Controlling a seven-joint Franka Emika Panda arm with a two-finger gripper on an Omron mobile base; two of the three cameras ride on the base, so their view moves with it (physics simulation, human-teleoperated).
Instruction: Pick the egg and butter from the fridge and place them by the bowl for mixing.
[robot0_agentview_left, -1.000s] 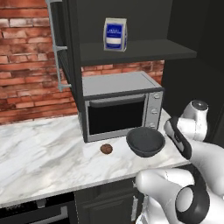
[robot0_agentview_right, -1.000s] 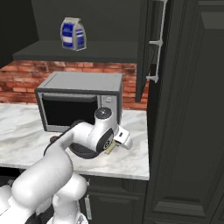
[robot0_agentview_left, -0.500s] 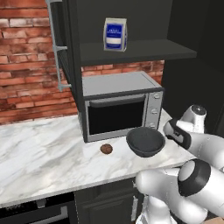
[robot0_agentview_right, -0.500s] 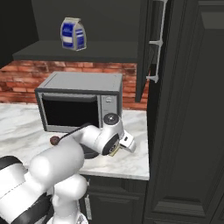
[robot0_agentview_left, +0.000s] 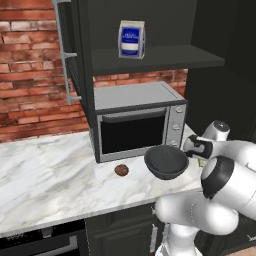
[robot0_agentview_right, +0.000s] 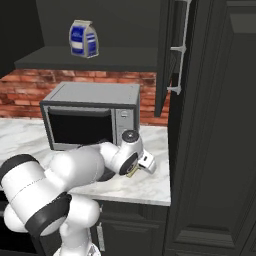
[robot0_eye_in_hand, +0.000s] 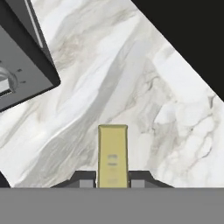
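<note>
Gripper (robot0_eye_in_hand: 113, 183) is clamping the butter (robot0_eye_in_hand: 113, 154) between its two finger tips, the pale-yellow stick jutting straight out ahead of the hand over the marble counter (robot0_eye_in_hand: 131, 87); whether the stick is touching the marble or hanging just above it cannot be told. In the right base view the butter (robot0_agentview_right: 132, 172) is showing as a thin yellow sliver under the wrist, low over the counter (robot0_agentview_right: 145, 185) near its right end, in front of the countertop oven (robot0_agentview_right: 92, 117). In the left base view the hand is sitting just right of the bowl (robot0_agentview_left: 166, 162), and the arm's own links are covering the stick there except perhaps a faint pale speck, too small to be sure of. The egg (robot0_agentview_left: 121, 170) is lying on the counter (robot0_agentview_left: 50, 180) just left of the bowl, apart from it, in front of the oven (robot0_agentview_left: 137, 122). In the right base view the arm is hiding the bowl almost entirely. The oven's corner (robot0_eye_in_hand: 22, 65) is cut off at the hand view's left edge. Count: one butter stick, one egg, one bowl, one oven, one blue-and-white carton (robot0_agentview_left: 131, 39) standing on the dark shelf (robot0_agentview_left: 160, 57) above.
</note>
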